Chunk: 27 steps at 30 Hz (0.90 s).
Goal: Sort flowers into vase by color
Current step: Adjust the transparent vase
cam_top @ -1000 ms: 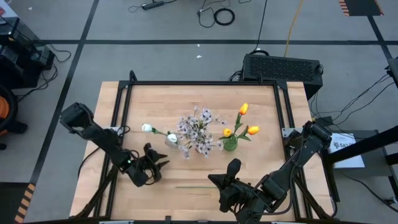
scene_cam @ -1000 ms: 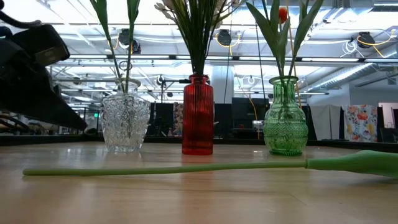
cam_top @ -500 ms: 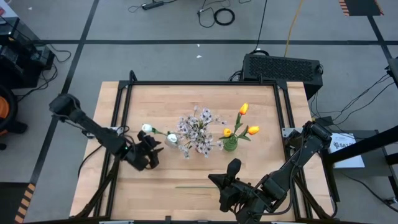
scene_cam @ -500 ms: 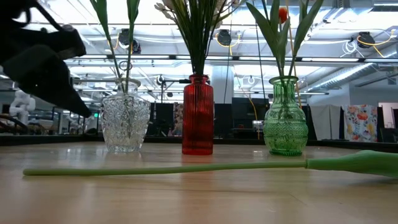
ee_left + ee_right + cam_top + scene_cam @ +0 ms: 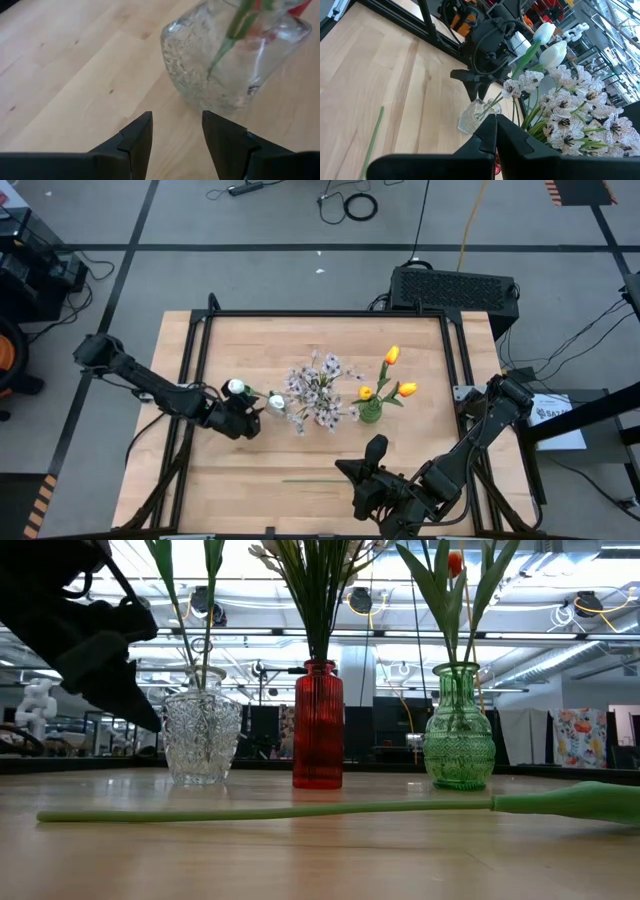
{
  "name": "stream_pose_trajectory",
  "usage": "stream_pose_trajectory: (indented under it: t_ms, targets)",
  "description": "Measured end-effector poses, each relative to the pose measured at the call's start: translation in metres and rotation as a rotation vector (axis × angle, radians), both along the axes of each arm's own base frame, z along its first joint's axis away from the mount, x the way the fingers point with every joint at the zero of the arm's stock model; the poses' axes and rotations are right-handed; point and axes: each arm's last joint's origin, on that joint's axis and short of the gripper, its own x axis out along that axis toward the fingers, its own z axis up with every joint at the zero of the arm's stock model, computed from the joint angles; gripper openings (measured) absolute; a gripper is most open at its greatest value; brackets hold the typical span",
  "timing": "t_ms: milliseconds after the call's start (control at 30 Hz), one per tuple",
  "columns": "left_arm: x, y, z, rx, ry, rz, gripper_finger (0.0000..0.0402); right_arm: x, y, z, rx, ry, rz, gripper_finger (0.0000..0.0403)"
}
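left gripper (image 5: 243,420): fingers apart by a narrow gap, nothing between them; hovers just beside clear vase (image 5: 202,736), on its outer side. Wrist view has vase right ahead of fingertips (image 5: 142,131).
right gripper (image 5: 372,463): near front table edge, fingers closed together, holding nothing visible; waits above right end of loose stem (image 5: 312,479).
clear vase: white tulips (image 5: 237,387) in it, stems lean.
red vase (image 5: 318,724): middle, pink-white sprays (image 5: 318,392).
green vase (image 5: 459,727): right end, orange tulips (image 5: 392,356).
loose flower: one stem lying flat on table (image 5: 240,335), near front, between the grippers, well apart from vases. Low view shows it full width (image 5: 270,811), thicker toward right. Bloom colour: cannot tell, head hidden.
progress (judged): three colours mostly sorted; this stem looks like the last one left.
handling (judged): very light, plastic stem thin and bendy, smooth, so may roll or slip under a pinch. Head end heavier, will droop if held at the far tip.
grasp spot (judged): mid-stem or a bit toward the thick end, fingers across the stem, pressing down to table.
risk (judged): vases are glass, narrow-necked, tippable; left gripper is close to clear vase, a bump could knock it. Feeding the stem in could snag on flowers already there.
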Motion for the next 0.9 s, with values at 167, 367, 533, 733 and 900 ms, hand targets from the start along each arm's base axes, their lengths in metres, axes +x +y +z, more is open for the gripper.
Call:
stream_pose_trajectory:
  t_ms: [167, 367, 533, 733, 900]
  targets:
    - [0.003, -0.002, 0.002, -0.012, -0.033, -0.024, 0.0180, 0.000, 0.000, 0.000, 0.000, 0.000, 0.000, 0.0000]
    - [0.004, -0.004, 0.002, -0.048, -0.023, -0.064, 0.0180, 0.000, 0.000, 0.000, 0.000, 0.000, 0.000, 0.0000]
    - [0.005, -0.006, 0.002, -0.087, -0.016, -0.096, 0.0180, 0.000, 0.000, 0.000, -0.001, 0.001, 0.000, 0.0000]
    - [0.002, -0.017, 0.003, -0.090, -0.025, -0.171, 0.0180, 0.000, 0.000, 0.000, -0.001, 0.001, 0.000, 0.0000]
    - [-0.004, -0.022, -0.001, -0.018, 0.005, -0.235, 0.0182, 0.000, 0.000, 0.000, -0.002, 0.001, 0.000, 0.0000]
